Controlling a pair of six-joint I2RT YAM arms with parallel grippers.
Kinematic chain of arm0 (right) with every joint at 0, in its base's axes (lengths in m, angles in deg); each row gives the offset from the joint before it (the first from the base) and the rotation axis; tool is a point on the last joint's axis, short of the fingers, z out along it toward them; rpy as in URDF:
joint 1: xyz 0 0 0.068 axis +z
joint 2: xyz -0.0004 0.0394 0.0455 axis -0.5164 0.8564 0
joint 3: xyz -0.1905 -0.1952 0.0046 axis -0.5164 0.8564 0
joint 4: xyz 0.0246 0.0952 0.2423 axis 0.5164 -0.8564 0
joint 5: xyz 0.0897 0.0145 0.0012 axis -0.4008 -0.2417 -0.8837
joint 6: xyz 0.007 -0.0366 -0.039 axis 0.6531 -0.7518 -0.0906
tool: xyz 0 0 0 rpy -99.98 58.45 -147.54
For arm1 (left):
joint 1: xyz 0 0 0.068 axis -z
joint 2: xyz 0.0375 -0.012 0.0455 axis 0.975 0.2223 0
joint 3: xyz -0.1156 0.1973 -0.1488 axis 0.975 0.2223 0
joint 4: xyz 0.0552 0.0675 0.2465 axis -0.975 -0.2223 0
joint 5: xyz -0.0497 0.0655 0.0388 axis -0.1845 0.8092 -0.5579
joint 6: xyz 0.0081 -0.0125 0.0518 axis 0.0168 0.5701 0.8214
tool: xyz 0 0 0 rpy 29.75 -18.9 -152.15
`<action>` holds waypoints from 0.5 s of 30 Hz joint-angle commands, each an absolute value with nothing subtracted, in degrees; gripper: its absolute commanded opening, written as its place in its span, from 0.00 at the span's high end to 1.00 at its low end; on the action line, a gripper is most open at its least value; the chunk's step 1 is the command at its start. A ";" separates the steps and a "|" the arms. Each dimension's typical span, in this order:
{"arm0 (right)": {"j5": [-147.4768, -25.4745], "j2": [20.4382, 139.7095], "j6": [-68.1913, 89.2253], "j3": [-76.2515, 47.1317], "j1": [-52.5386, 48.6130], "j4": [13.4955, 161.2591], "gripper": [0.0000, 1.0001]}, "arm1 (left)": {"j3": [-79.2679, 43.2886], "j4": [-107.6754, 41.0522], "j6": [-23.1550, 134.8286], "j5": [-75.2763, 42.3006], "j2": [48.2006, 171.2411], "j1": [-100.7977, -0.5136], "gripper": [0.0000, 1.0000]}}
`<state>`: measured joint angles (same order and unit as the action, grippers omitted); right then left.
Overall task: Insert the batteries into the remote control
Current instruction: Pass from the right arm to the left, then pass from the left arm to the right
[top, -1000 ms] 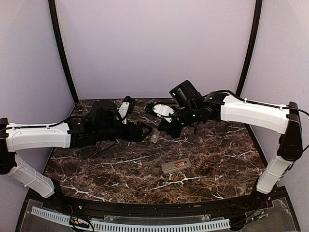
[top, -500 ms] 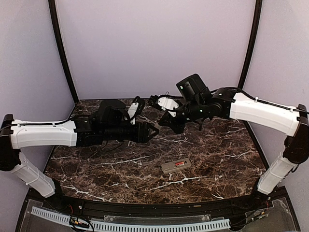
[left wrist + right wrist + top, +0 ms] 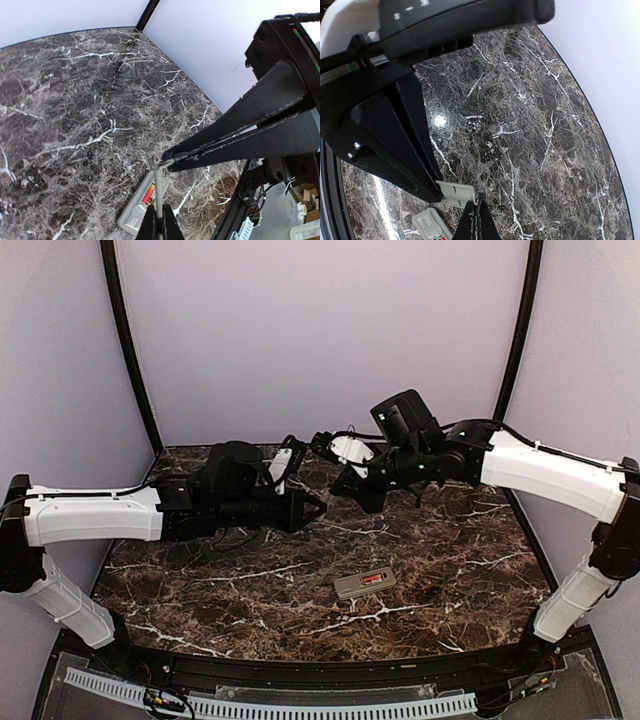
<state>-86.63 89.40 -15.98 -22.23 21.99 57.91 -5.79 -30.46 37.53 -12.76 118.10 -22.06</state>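
Note:
The remote control [image 3: 364, 584] lies grey back up on the marble, with a red battery [image 3: 372, 579] in its open recess. It also shows in the left wrist view, remote control [image 3: 131, 216] with battery [image 3: 149, 194], and at the bottom of the right wrist view, remote control [image 3: 431, 225]. A small grey battery cover [image 3: 455, 192] hangs in the air above the table, held at both ends. My left gripper [image 3: 321, 507] is shut on one end of the cover [image 3: 159, 190]. My right gripper [image 3: 335, 490] is shut on the clip end. In the wrist views the left gripper [image 3: 159, 210] and right gripper [image 3: 478, 209] pinch it edge-on.
The dark marble table [image 3: 450, 560] is bounded by purple walls and black corner posts [image 3: 130, 350]. A black rail and a white cable strip [image 3: 300, 705] run along the near edge. The two arms meet above the table's back middle.
My left gripper has shut on the grey cover that hung from the right gripper. Both arms have shifted a little up and to the right. The remote has not moved.

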 commanded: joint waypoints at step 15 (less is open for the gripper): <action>-103.62 81.83 2.93 -25.59 14.14 51.87 0.55 | -5.82 -25.54 71.96 9.10 117.71 -15.84 1.00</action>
<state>-93.29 84.84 -6.41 -24.35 18.16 54.72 -5.79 -30.03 52.91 -3.14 118.39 -18.85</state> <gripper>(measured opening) 0.428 0.033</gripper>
